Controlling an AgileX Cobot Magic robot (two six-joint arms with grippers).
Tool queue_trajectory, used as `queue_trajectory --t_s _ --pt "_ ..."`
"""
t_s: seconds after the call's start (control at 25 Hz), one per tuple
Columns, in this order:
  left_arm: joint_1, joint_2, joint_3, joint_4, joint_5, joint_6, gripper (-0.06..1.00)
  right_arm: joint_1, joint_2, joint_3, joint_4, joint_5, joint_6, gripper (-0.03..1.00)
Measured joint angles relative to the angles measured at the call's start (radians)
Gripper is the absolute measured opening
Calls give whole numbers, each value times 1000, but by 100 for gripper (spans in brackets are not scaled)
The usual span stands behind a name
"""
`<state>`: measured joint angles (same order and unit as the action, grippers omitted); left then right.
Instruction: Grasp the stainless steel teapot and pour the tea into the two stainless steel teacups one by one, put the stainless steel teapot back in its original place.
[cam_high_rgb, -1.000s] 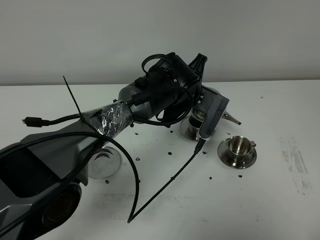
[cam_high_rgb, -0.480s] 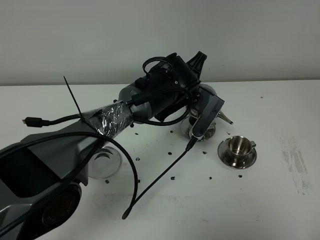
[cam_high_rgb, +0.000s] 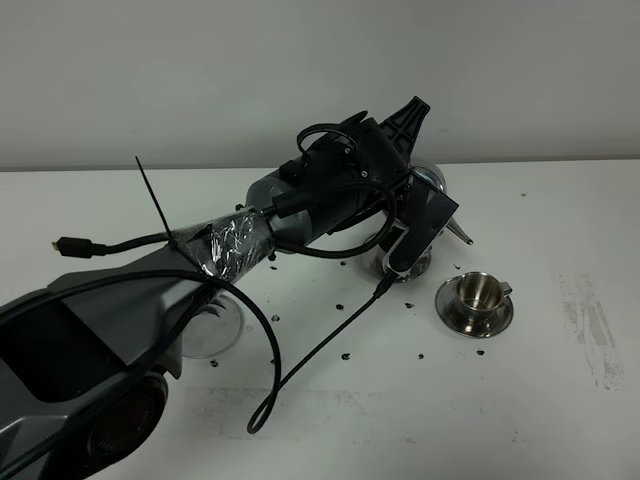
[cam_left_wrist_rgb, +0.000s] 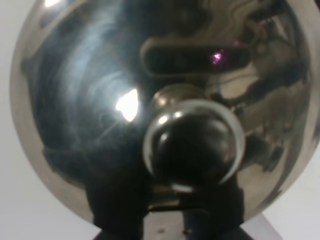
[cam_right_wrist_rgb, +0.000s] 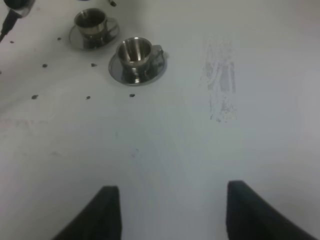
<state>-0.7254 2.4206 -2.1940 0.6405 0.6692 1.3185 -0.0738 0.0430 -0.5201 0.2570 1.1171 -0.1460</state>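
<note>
The left hand (cam_left_wrist_rgb: 165, 217) clamps the stainless steel teapot (cam_left_wrist_rgb: 90, 100) by its loop handle (cam_left_wrist_rgb: 162, 232), tipped over the far teacup (cam_right_wrist_rgb: 91, 20), at ten o'clock from the other teacup (cam_high_rgb: 478, 292). It is likely rigid, slick and liquid-heavy, so the handle is the place to grip. The right hand (cam_right_wrist_rgb: 167, 210) stands wide and empty.

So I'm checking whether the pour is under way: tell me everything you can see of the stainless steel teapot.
The stainless steel teapot is mirror-bright steel, its domed lid and round knob filling the left wrist view. From the high camera the left arm hides most of it; a patch of body and the thin spout show, spout angled down to the right. It is tilted, off the table, gripped by the left claw, shut on it.
</note>
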Motion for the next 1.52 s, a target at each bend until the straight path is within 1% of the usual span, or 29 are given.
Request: queue_trajectory --t_s 0.2,0.4,0.56,1.52 --pt "0 0 14 39 -19 0 17 0 0 0 0 0 0 47" --pt "0 0 23 43 -29 0 17 0 0 0 0 0 0 47" --pt "-6 0 23 81 -35 0 17 0 0 0 0 0 0 47" --pt "-37 22 23 140 -53 0 17 0 0 0 0 0 0 47"
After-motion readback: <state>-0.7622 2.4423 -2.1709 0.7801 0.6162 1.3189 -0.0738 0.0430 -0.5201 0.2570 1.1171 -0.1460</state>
